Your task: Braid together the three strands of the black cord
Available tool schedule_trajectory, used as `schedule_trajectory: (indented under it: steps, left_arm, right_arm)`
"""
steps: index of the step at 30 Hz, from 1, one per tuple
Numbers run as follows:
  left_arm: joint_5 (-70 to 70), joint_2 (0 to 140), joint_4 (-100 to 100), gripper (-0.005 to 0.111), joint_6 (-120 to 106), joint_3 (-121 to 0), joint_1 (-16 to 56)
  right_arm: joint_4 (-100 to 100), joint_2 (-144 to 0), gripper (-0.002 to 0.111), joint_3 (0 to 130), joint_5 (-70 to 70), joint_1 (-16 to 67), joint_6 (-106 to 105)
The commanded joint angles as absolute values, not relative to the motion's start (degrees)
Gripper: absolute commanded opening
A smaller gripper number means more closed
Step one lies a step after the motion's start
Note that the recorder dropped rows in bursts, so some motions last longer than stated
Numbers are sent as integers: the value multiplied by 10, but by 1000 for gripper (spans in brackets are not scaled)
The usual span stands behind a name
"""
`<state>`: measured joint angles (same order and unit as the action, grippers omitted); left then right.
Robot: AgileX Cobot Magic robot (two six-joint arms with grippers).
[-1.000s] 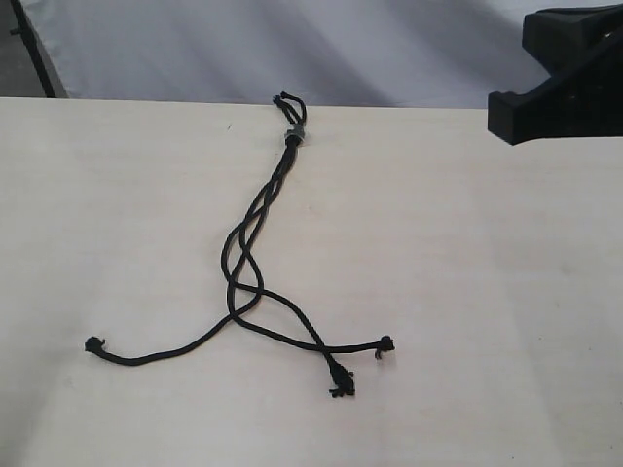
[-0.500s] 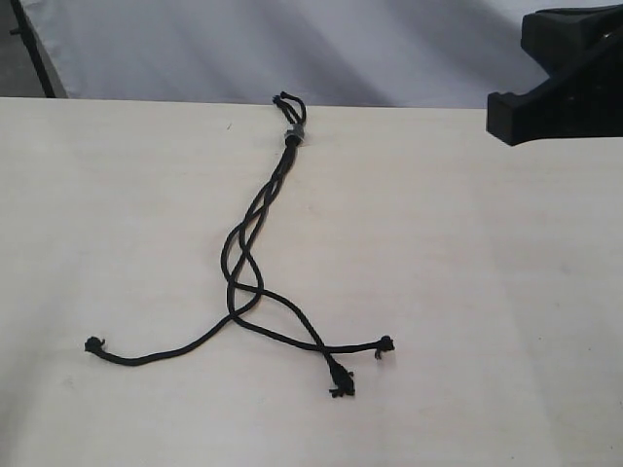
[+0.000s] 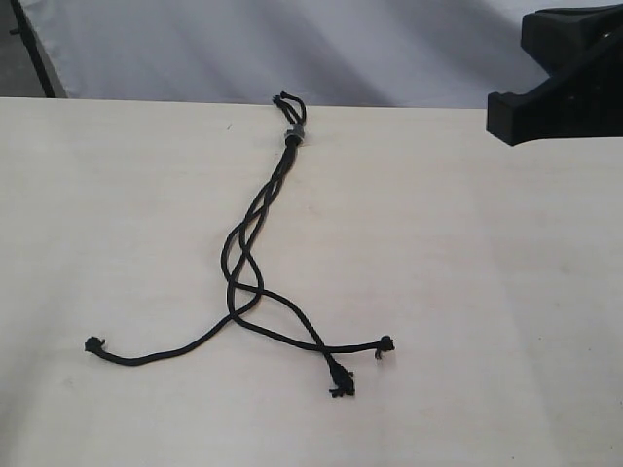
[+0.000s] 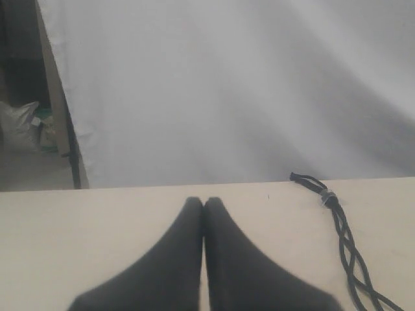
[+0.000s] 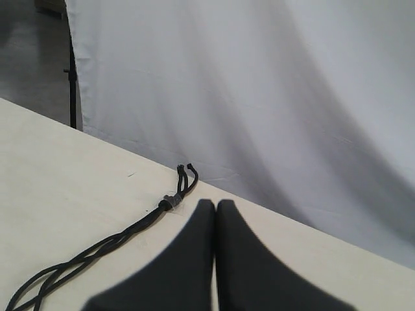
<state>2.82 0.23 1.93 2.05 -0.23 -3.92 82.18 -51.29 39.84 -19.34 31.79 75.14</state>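
The cord (image 3: 255, 243) is lying seemingly half-braided below its knot (image 3: 292, 135); left hand (image 4: 203, 202) and right hand (image 5: 215, 204), both clenched empty, are likely needing to grab a strand (image 3: 165, 352) next

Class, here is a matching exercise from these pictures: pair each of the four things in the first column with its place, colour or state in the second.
1 knot
2 left tool
3 three strands
4 table

A pale
B shut, empty
C crossed over, tips spread apart
D by the table's far edge

Pairs: 1-D; 2-B; 3-C; 4-A
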Motion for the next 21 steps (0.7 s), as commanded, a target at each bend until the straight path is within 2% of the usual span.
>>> schedule_trajectory:
  steps: [1,8,13,17,21]
  left_arm:
    - [29,0,12,0,27,0,-40]
    - [29,0,12,0,27,0,-40]
    - [29,0,12,0,27,0,-40]
    - [29,0,12,0,27,0,-40]
    - [29,0,12,0,27,0,-40]
  right_arm:
    - [824,-509,1,397,-195,315,754]
    - [820,-509,1,397,-195,315,754]
    - [622,-490,1,387,-163,315,761]
    - [403,-466,1,310,-110,315,592]
    - [146,-446,1,213,8,315,299]
